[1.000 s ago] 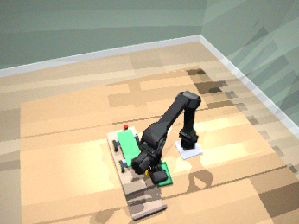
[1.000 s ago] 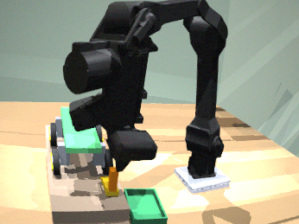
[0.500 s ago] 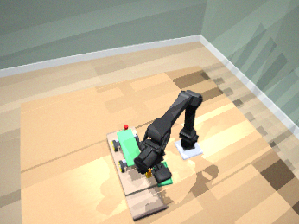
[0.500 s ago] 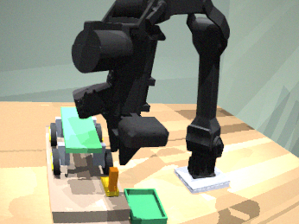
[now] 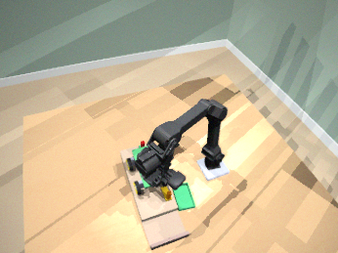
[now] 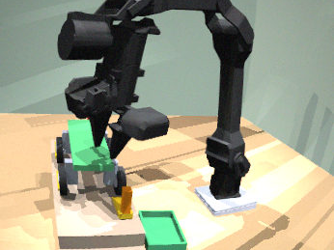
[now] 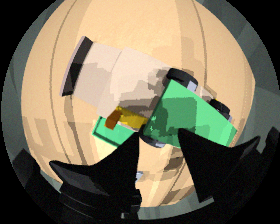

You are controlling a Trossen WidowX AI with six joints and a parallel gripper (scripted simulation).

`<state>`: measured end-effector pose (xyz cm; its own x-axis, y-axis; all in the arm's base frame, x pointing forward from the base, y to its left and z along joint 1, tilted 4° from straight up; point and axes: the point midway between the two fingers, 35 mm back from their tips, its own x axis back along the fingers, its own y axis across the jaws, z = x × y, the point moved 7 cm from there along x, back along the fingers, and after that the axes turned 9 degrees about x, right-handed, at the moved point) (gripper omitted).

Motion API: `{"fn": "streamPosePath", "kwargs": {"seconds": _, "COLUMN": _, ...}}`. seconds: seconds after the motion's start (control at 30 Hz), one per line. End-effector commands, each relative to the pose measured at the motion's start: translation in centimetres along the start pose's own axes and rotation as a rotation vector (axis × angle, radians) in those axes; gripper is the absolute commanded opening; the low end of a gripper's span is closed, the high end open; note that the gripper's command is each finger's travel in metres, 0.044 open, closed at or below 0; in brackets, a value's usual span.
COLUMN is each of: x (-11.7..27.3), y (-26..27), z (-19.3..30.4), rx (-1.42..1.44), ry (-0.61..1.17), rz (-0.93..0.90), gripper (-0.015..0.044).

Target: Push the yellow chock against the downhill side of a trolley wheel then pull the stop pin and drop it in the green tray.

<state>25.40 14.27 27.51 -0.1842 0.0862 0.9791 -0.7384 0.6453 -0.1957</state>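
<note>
The trolley [image 5: 138,152] [image 6: 87,148] [image 7: 190,112], with a green deck and black wheels, stands on the ramp [image 5: 158,208] [image 6: 79,218] [image 7: 130,65]. The yellow chock [image 5: 166,192] [image 6: 118,208] [image 7: 132,118] stands upright on the ramp, on the downhill side of the near-tray front wheel [image 6: 120,180] [image 7: 151,138], very close to it; contact is not clear. The red pin head [image 5: 143,143] shows at the uphill end and is outside the wrist view. My gripper [image 6: 105,152] [image 7: 159,133] is partly open and empty, with its fingertips above the trolley's deck and side edge.
The green tray [image 5: 185,196] [image 6: 161,229] [image 7: 111,132] lies empty beside the ramp, near the chock. The arm's white base plate [image 5: 207,173] [image 6: 217,204] stands beyond the tray. The arm reaches over the trolley and hides part of it in the top and exterior views.
</note>
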Motion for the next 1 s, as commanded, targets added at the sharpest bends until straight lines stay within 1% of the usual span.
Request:
{"fn": "streamPosePath", "kwargs": {"seconds": 0.0, "x": 0.3, "y": -2.1, "z": 0.8, "rx": 0.137, "ry": 0.015, "rz": 0.026, "gripper": 0.0190}}
{"fn": "streamPosePath", "kwargs": {"seconds": 0.47, "x": 0.4, "y": -8.3, "z": 4.6, "rx": 0.606, "ry": 0.117, "rz": 0.052, "gripper": 0.0190}}
{"fn": "streamPosePath", "kwargs": {"seconds": 0.87, "x": 0.8, "y": -12.8, "z": 8.9, "rx": 1.006, "ry": 0.222, "rz": 0.009, "gripper": 0.0190}}
{"fn": "streamPosePath", "kwargs": {"seconds": 0.97, "x": 0.9, "y": -13.2, "z": 9.5, "rx": 1.055, "ry": 0.234, "rz": -0.001, "gripper": 0.0190}}
